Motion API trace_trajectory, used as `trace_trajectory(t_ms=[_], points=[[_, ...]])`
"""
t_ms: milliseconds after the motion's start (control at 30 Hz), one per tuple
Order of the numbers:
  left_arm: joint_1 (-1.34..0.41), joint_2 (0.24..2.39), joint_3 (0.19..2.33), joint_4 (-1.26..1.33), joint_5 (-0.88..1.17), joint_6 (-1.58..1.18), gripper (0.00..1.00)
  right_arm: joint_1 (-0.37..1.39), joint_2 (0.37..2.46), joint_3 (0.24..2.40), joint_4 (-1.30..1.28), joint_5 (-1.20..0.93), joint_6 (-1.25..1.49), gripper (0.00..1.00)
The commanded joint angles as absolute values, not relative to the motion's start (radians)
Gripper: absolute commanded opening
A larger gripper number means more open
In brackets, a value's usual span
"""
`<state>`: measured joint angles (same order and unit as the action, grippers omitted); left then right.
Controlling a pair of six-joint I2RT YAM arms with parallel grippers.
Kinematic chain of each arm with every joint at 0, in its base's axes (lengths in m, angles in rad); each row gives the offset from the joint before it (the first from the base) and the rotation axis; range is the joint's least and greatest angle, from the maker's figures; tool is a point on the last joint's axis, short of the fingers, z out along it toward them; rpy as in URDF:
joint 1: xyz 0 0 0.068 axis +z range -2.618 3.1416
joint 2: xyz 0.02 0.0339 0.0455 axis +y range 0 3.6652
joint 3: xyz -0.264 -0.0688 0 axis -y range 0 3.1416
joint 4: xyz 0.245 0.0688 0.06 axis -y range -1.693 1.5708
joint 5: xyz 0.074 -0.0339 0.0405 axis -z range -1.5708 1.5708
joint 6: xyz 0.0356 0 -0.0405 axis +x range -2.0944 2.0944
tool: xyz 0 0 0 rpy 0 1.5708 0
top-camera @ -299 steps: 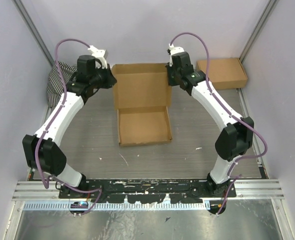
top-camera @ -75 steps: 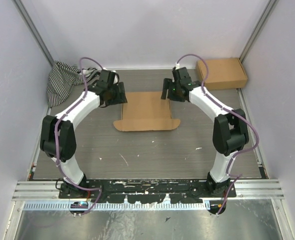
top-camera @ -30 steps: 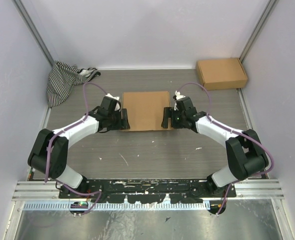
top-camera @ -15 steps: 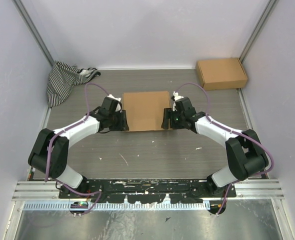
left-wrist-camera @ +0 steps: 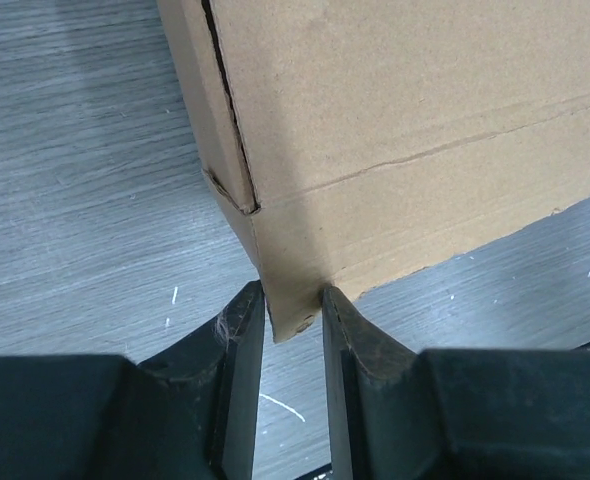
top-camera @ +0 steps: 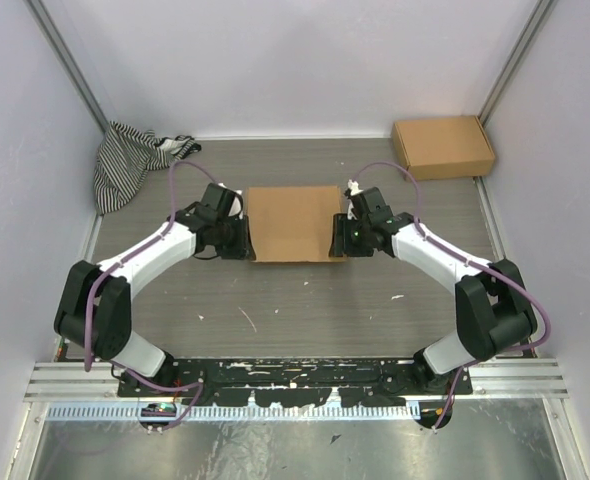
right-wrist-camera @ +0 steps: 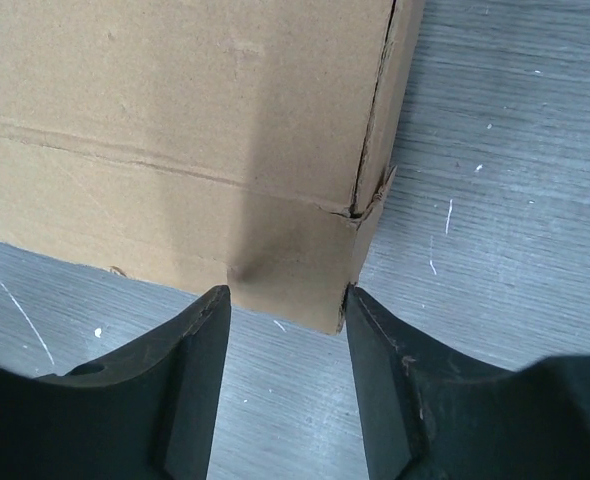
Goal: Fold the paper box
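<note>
The paper box point(top-camera: 293, 222) lies closed and flat in the middle of the table, a brown cardboard rectangle. My left gripper point(top-camera: 247, 240) is at its near left corner. In the left wrist view the box point(left-wrist-camera: 395, 90) fills the top, and the left gripper point(left-wrist-camera: 293, 310) pinches the corner flap with both fingers touching cardboard. My right gripper point(top-camera: 339, 238) is at the near right corner. In the right wrist view its jaws point(right-wrist-camera: 283, 305) straddle that corner of the box point(right-wrist-camera: 175, 100), each fingertip against the cardboard, still fairly wide apart.
A second, assembled brown cardboard box point(top-camera: 443, 146) sits at the back right corner. A striped cloth point(top-camera: 130, 160) is bunched at the back left. Pale walls close in the table on three sides.
Over the last second both grippers narrowed onto the box's near corners and moved slightly away from the bases. Earlier the box stood open, then its lid was folded down.
</note>
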<state>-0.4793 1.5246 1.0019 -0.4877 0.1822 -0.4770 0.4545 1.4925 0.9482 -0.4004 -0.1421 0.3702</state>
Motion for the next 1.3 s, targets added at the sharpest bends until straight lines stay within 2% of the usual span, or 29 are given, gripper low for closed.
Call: trace_trajectory(t_ms=[0, 333, 633, 900, 1267], points=[[-0.486, 1.503, 1.09, -0.562, 0.269, -0.493, 0.34, 0.467, 1.489, 1.058, -0.443, -0.229, 0.406, 0.54], [-0.485, 1.525, 1.113, -0.633, 0.251, -0.481, 0.36, 0.44, 1.549, 1.183, -0.61, -0.28, 0.388, 0.52], [-0.478, 1.529, 1.122, -0.659, 0.291, -0.477, 0.38, 0.42, 1.576, 1.169, -0.628, -0.37, 0.374, 0.53], [-0.447, 1.533, 1.113, -0.673, 0.359, -0.466, 0.45, 0.395, 1.586, 1.17, -0.652, -0.394, 0.362, 0.56], [-0.426, 1.531, 1.091, -0.634, 0.465, -0.496, 0.44, 0.365, 1.575, 1.167, -0.647, -0.47, 0.374, 0.53]])
